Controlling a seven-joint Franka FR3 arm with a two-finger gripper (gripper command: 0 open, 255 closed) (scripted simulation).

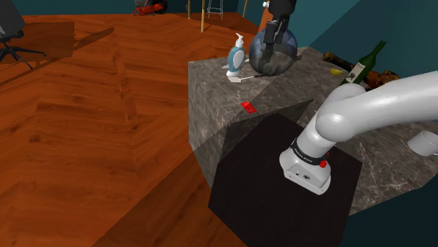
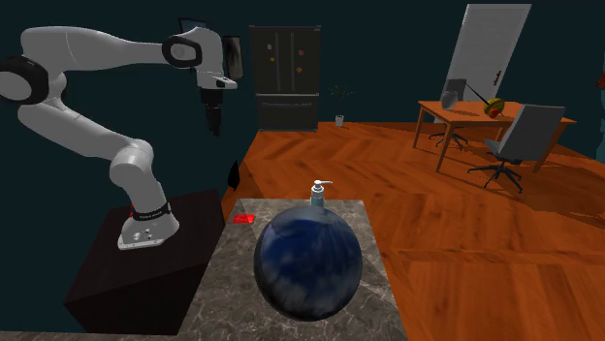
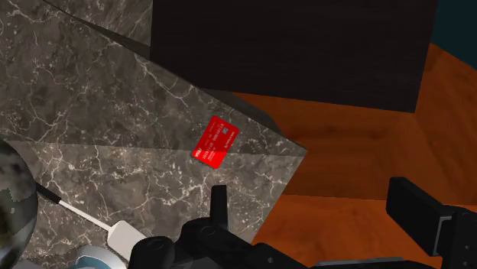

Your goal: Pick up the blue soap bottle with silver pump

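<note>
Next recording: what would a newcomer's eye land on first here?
A big glossy dark-blue marbled sphere sits on the grey marble counter, in the second exterior view's foreground, hiding most of the pale blue soap bottle with its light pump behind it. The black two-finger gripper hangs open high above the counter, and a small red card lies near the counter's corner.
</note>
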